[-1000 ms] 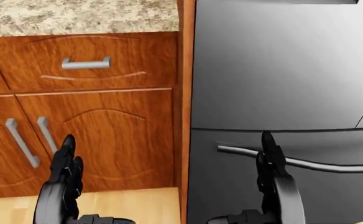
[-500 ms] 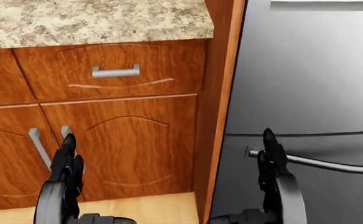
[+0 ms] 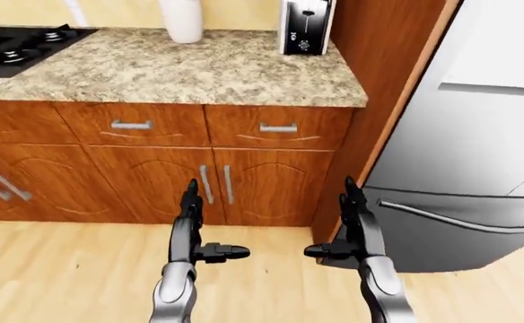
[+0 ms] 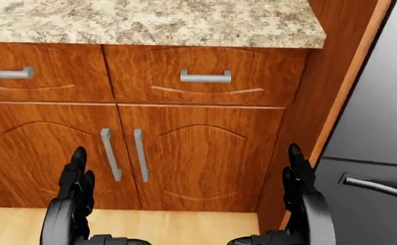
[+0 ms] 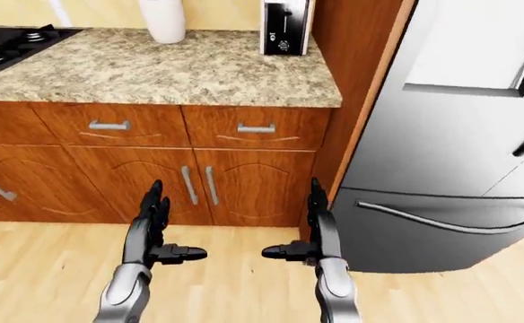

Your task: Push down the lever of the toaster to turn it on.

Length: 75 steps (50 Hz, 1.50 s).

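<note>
Toaster sits at 12 o'clock on the counter, well away. Both hands are open and empty; reaching from here probably misses the lever.

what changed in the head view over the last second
The whole picture slid right, so the camera turned left: the fridge now fills only the right edge, and the cabinet doors and a second drawer have come into view. Nothing was grasped or released. The left robot hand and right robot hand stayed open and raised.

head view close on cabinets, eye views wider
</note>
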Available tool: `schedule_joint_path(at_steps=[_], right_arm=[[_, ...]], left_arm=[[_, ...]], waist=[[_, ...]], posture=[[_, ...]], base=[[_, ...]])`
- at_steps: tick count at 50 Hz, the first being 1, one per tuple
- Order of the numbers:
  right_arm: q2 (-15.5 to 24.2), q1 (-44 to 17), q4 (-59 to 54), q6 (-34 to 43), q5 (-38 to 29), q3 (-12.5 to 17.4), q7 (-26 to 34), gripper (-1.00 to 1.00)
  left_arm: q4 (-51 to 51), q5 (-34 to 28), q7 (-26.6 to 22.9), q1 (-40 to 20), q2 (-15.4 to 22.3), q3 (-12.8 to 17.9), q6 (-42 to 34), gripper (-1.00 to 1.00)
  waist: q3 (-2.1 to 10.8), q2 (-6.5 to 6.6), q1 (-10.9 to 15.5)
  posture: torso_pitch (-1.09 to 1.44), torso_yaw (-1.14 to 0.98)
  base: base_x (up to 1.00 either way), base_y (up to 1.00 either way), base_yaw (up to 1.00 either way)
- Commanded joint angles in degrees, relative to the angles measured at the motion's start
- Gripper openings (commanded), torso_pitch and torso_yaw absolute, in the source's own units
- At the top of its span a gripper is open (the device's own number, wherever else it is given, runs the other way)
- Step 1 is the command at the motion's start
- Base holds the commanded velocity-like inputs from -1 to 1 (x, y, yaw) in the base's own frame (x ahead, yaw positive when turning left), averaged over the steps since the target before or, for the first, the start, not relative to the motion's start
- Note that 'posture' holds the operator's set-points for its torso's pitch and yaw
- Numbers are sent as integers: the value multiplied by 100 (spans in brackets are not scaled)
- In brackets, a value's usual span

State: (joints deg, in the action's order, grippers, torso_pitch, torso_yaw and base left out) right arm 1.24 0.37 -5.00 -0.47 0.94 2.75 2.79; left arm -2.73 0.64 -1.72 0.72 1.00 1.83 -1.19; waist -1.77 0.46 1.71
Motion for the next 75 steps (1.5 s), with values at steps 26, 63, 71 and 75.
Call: schedule_joint_path(at_steps=[26, 63, 71, 75], right_arm=[[167, -1384, 1107, 1747, 47, 113, -537, 100], [1342, -4521, 3417, 5973, 1458, 929, -1456, 100], [1404, -4503, 3329, 5864, 1574, 877, -1549, 100], [1419, -4486, 3293, 5820, 1595, 851, -1561, 100]], left_arm=[[512, 680, 175, -1609, 384, 438, -1571, 100], [1368, 1410, 376, -5017, 1494, 854, -4869, 100], [1342, 1589, 491, -5040, 1563, 850, -4819, 100], [1386, 1645, 529, -5052, 1588, 855, -4850, 100]], waist=[[266, -64, -200], [100, -84, -129], [107, -5, -143], [73, 51, -152]], posture=[[0, 0], [0, 0], [0, 0], [0, 0]], base=[[0, 0, 22], [0, 0, 0], [6, 0, 0], [11, 0, 0]])
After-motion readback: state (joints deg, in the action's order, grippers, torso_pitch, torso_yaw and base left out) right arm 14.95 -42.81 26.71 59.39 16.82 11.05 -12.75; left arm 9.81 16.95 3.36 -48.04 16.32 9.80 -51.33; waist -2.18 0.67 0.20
